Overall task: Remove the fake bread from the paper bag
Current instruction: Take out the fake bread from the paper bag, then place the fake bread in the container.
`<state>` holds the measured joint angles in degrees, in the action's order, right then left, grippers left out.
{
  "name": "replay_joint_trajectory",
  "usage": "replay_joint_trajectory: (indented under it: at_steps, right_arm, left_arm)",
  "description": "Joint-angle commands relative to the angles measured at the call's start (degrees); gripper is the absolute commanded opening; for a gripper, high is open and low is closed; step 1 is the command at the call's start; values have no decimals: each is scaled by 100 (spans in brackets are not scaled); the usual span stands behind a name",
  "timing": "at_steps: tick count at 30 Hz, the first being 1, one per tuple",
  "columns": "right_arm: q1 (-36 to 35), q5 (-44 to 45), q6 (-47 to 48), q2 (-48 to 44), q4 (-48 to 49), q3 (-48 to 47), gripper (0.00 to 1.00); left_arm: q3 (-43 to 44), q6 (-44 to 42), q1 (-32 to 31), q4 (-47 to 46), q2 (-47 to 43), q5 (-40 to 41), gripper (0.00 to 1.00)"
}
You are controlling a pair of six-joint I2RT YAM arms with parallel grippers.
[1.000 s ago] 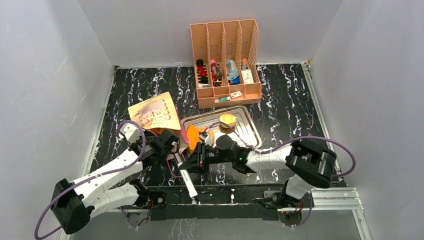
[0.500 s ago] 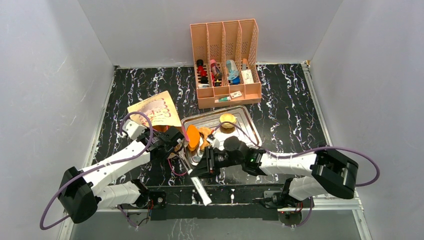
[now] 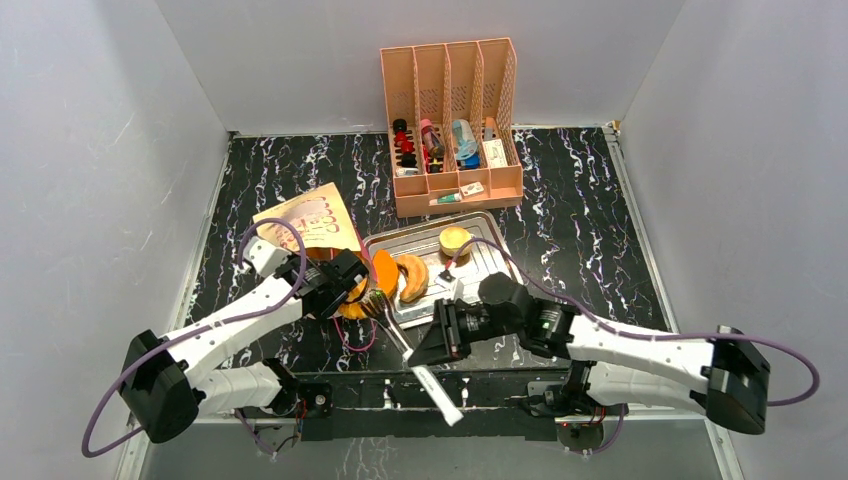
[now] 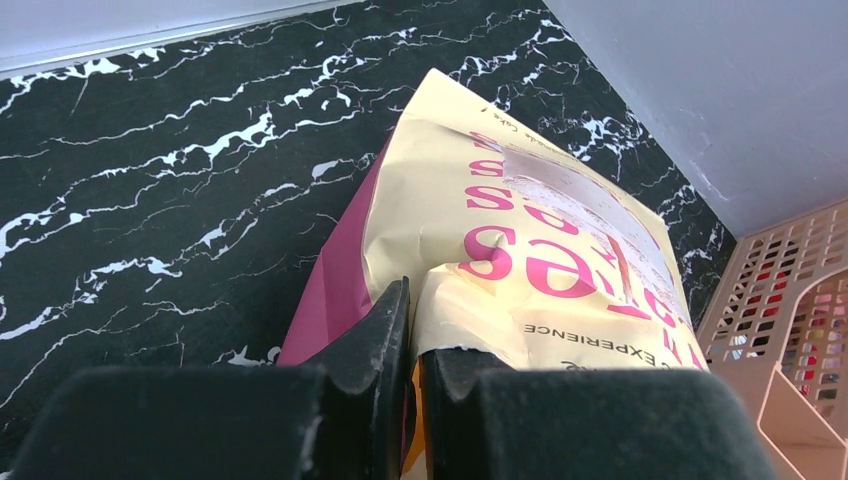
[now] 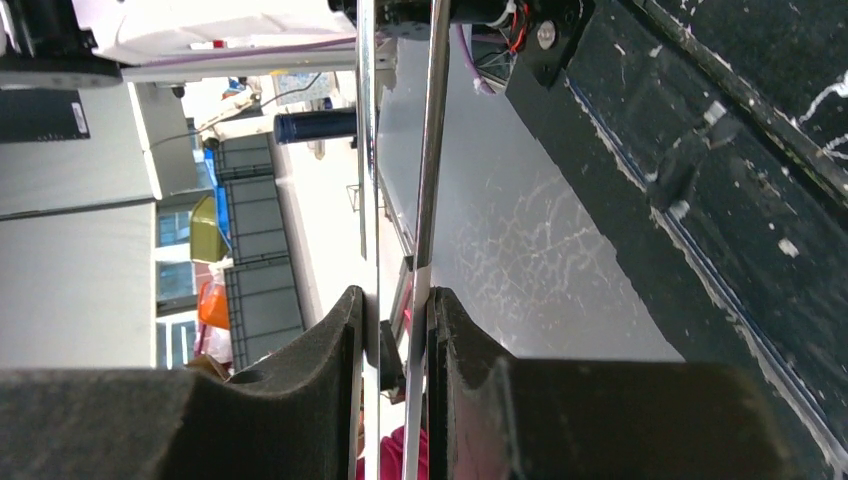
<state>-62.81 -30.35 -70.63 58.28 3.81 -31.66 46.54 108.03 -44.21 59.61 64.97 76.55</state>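
Cream paper bag [image 4: 520, 250] edge pinched in closed left gripper [image 4: 413, 335], right gripper [image 5: 395, 305] clamping metal tongs [image 5: 432, 150]

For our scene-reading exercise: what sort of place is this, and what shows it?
Probably a robotics test cell: a left arm and right arm bolted at the edge of a marbled table, plain grey walls boxing it in, and staged props: paper bag, metal tray, peach organizer.

Peach organizer [image 3: 420, 207] at back; metal tray [image 3: 488, 232] w/ yellow fake bread.
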Motion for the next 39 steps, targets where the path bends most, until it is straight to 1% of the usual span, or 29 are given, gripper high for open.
replay_joint_trajectory:
  at_steps: [1,4,8,13,18,20,26,28,32,39]
  right_arm:
    - [32,54,564,-842,-871,-172,0]
    - [32,149,613,-1312,-1403,-165,0]
    - [32,444,655,-1878,-2109,-182,0]
    - [32,858,679,-2373,-2626,-243,0]
    - [32,1035,630,-2599,-2872,-307,0]
    - [32,1051,628,-2660,-2996,-384,0]
    - [31,1017,670,-2889,-3506,-663,0]
    - [32,1021,686,-2978,-3710,-784,0]
    - [31,1102,691,-3197,-4072,-993,0]
    - [32,1466,680,-3567,-4654,-1297,0]
  left_arm:
    - [292,178,116,408,113,208,7]
    - [392,240,214,538,148,224,7]
    - [417,103,284,490,115,243,8]
    - [350,-123,395,347,8,240,9]
    - [221,-796,550,-225,-221,223,10]
    - [128,-1270,645,-634,-333,171,10]
    - [-261,-2867,1038,-2273,-689,-157,10]
    - [-315,-3186,1158,-2613,-721,-262,10]
    - [-246,-3455,1294,-2874,-569,-357,10]
    - [-5,-3478,1412,-2761,-305,-369,9]
